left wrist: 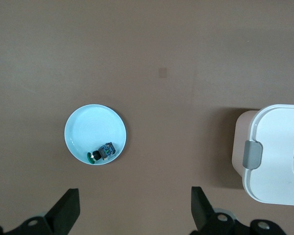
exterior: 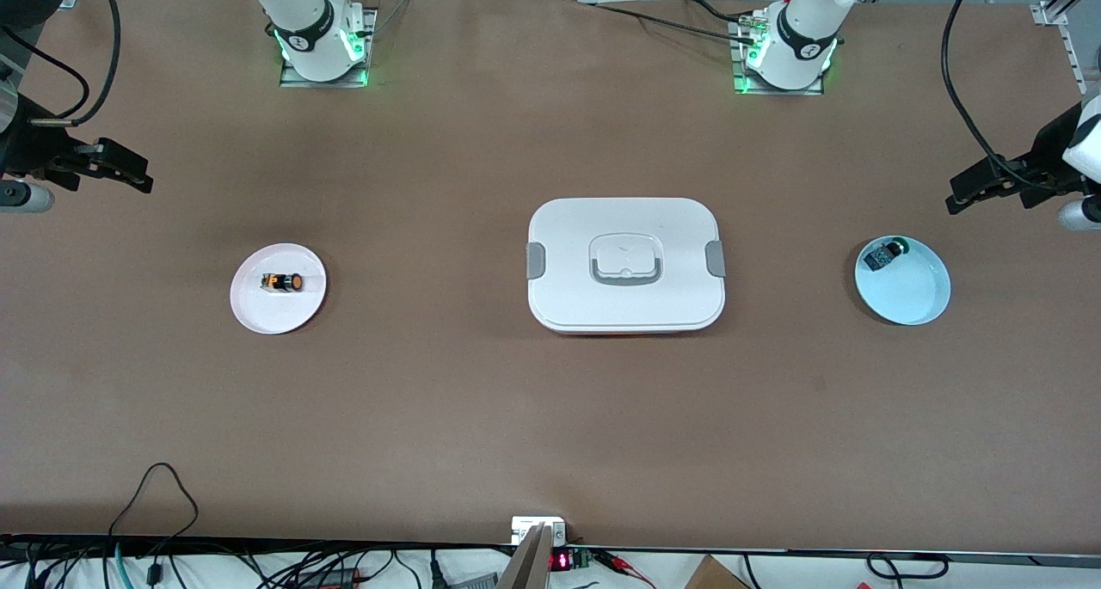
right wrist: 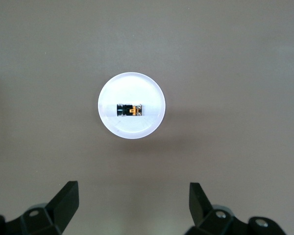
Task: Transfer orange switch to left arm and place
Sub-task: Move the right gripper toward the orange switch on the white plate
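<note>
We see the tiny black cylindrical orange switch (exterior: 282,282) with its orange cap lying on its side near the middle of a small round white plate (exterior: 258,309) on the brown tabletop (exterior: 482,400), toward the right arm's end. The right arm's black two-finger tool (exterior: 120,169) hangs in the air over bare tabletop at that same end, apart from the plate and touching nothing; its fingers are spread wide and empty. In the right wrist view the orange switch (right wrist: 129,110) sits centred on the white plate (right wrist: 112,127), well apart from the two dark fingertips (right wrist: 64,197) that frame the view.

The large white rounded-rectangular plastic box (exterior: 625,309) with grey side clips and a recessed handle in its lid stands in the middle of the tabletop, between the white plate and a round pale blue plate (exterior: 912,301) toward the left arm's end. On the rim area of that blue plate lies a small dark component with a green tip (exterior: 884,254).

The left arm's black tool (exterior: 981,187) is also up in the air over bare tabletop, near the blue plate, its fingers spread and holding nothing. The left wrist view shows the blue plate (left wrist: 88,127), the dark component (left wrist: 104,152) and a corner of the box (left wrist: 274,161).
</note>
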